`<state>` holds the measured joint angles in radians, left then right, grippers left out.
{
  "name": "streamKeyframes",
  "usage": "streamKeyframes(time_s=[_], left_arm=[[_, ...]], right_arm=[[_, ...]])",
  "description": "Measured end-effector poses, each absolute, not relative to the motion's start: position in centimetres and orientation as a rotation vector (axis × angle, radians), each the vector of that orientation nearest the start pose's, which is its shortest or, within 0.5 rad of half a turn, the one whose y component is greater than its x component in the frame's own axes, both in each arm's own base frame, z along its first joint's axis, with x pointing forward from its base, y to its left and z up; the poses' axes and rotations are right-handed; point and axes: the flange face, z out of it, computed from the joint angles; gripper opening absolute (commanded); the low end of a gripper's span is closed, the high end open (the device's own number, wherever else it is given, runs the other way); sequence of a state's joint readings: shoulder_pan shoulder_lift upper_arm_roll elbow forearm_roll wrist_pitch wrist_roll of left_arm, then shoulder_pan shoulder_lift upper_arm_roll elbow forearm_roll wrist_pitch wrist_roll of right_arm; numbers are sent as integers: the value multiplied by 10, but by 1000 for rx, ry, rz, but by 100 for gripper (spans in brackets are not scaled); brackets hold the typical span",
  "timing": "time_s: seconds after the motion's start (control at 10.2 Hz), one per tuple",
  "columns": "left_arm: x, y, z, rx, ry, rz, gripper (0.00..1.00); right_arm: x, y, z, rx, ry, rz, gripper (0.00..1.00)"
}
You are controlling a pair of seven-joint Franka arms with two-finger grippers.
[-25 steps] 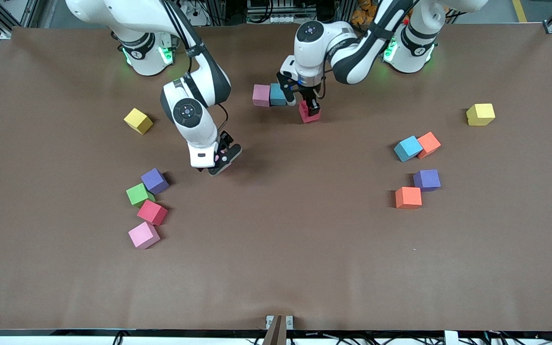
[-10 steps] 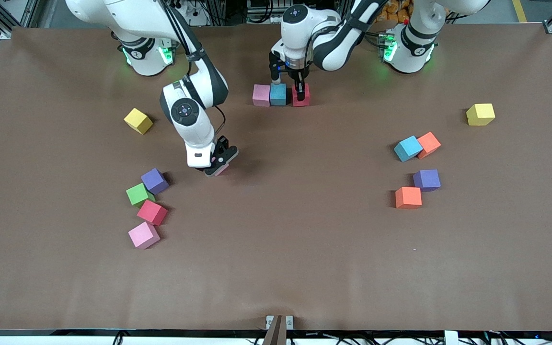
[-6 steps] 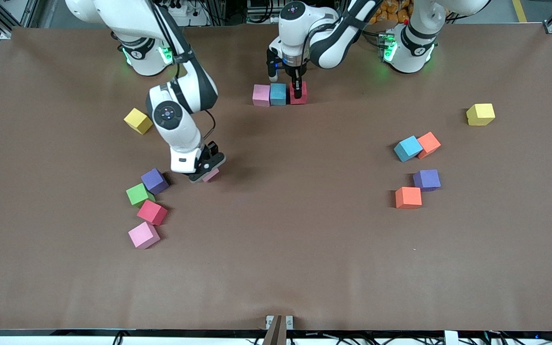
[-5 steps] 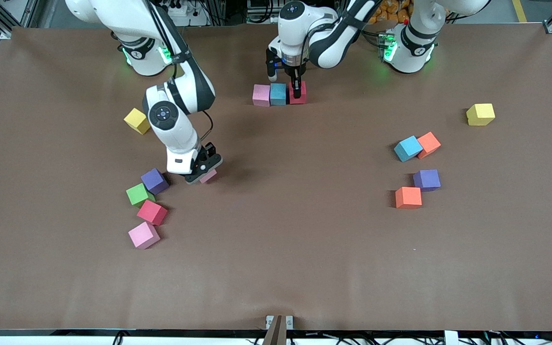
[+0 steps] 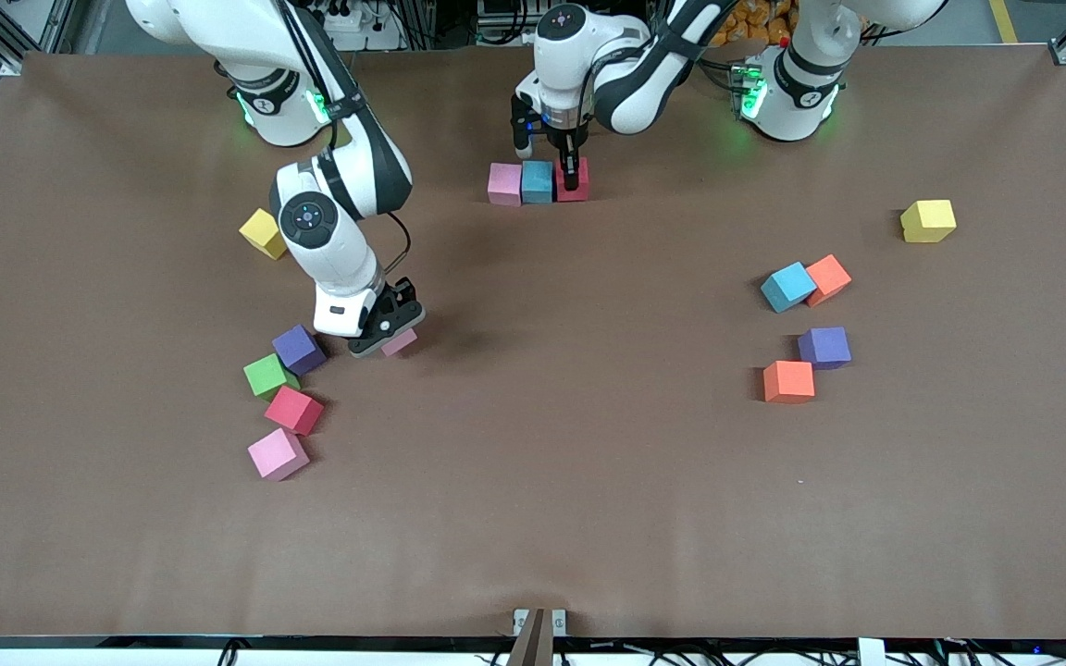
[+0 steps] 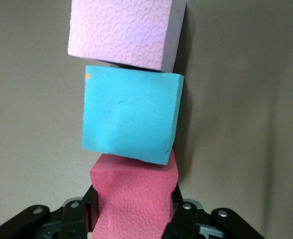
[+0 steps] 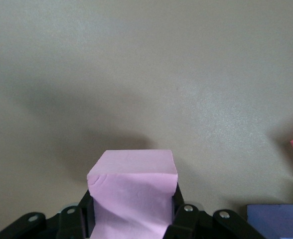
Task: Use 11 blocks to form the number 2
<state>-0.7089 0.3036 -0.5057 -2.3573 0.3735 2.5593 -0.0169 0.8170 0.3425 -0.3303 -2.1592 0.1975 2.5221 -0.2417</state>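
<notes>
Three blocks form a row near the table [image 5: 533,518] edge where the arm bases stand: pink block [image 5: 503,182], blue block [image 5: 538,180], red block [image 5: 577,185], touching side by side. The left gripper [image 5: 573,171] is clamped on the red block; 2.4 s ago this block stood apart from the row and nearer the camera. The right gripper [image 5: 390,335] is clamped on a second pink block [image 5: 400,342], now carried closer to the purple block [image 5: 298,349] than before. Green [image 5: 266,376], red [image 5: 293,410] and pink [image 5: 278,453] cubes lie toward the right arm's end. Table surface: brown matte sheet. Framing and cables border the table's edges.
</notes>
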Motion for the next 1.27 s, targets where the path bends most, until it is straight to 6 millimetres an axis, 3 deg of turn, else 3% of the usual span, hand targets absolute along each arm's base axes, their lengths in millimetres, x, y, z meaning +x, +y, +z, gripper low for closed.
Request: streamKeyframes(time_s=[0.1, 0.2, 0.59, 0.78, 1.08, 1.27], left_arm=[[164, -479, 212, -2251, 2098, 7, 96], [163, -480, 212, -2250, 2099, 7, 100], [153, -486, 200, -2244, 2125, 38, 100], [157, -486, 206, -2248, 2120, 16, 100], [186, -480, 225, -2287, 2052, -56, 100], [204, -474, 234, -2312, 2009, -91, 100]], right_arm=[[507, 268, 253, -2995, -888, -81, 24], [509, 270, 256, -2998, -868, -90, 24], [512, 277, 265, -3027, -734, -55, 24], [511, 286, 271, -3040, -658, -32, 24], [510, 295, 276, -3061, -537, -9, 24], [504, 314, 282, -3078, -400, 4, 24]])
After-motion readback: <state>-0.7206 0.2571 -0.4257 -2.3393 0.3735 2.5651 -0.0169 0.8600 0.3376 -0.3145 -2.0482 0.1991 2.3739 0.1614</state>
